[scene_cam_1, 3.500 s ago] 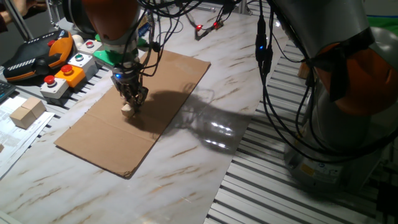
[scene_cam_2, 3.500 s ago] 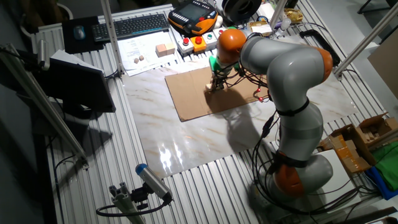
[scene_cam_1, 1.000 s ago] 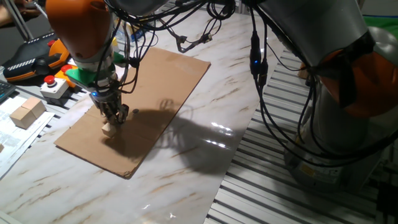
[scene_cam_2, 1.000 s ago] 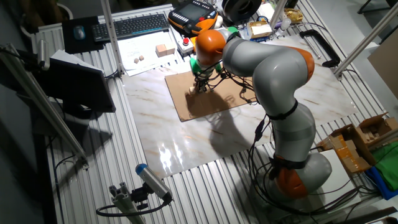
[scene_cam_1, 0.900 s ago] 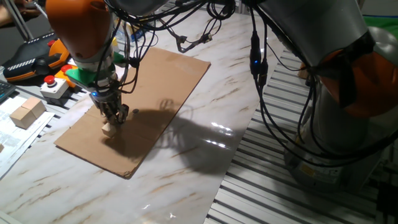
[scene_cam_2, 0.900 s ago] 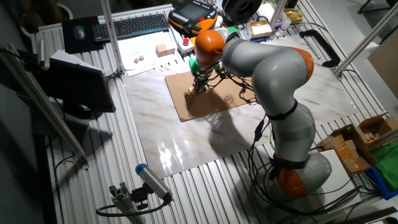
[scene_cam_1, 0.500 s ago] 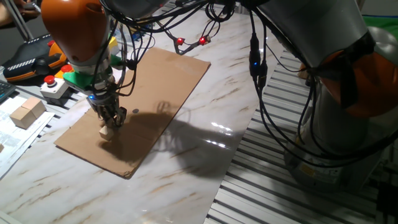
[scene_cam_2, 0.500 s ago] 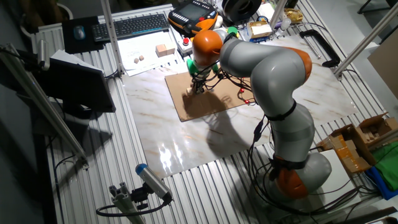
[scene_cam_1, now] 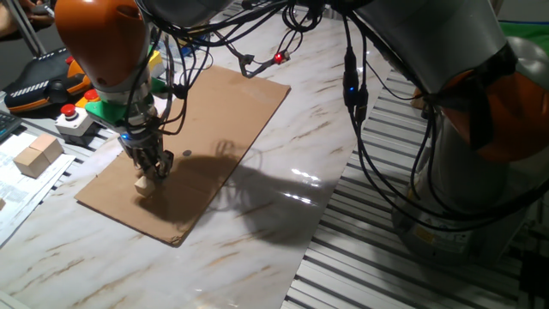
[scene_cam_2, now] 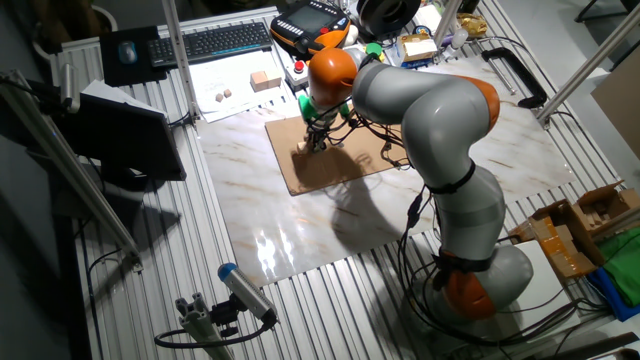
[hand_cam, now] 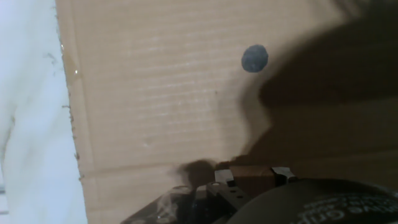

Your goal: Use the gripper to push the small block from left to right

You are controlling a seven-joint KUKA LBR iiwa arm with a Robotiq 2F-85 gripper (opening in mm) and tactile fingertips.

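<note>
The small block (scene_cam_1: 144,184) is a pale wooden cube on the brown cardboard sheet (scene_cam_1: 223,112), close to its near left end. My gripper (scene_cam_1: 154,172) points straight down, and its black fingers are closed on the block, holding it. In the other fixed view the gripper (scene_cam_2: 314,141) stands over the cardboard's left part, with the block (scene_cam_2: 304,149) between its fingertips. The hand view shows only the gripper (hand_cam: 252,177) as shadowed parts at the bottom edge; the block is not plain there.
A dark round spot (scene_cam_1: 171,155) marks the cardboard next to the gripper. Left of the marble table are a button box (scene_cam_1: 81,112), a larger wooden block (scene_cam_1: 36,154) on papers and an orange teach pendant (scene_cam_1: 43,81). Cables (scene_cam_1: 257,60) hang over the far end.
Across the earlier frames the gripper and block slid together along the cardboard toward its near left end; over the last half second they moved only slightly further.
</note>
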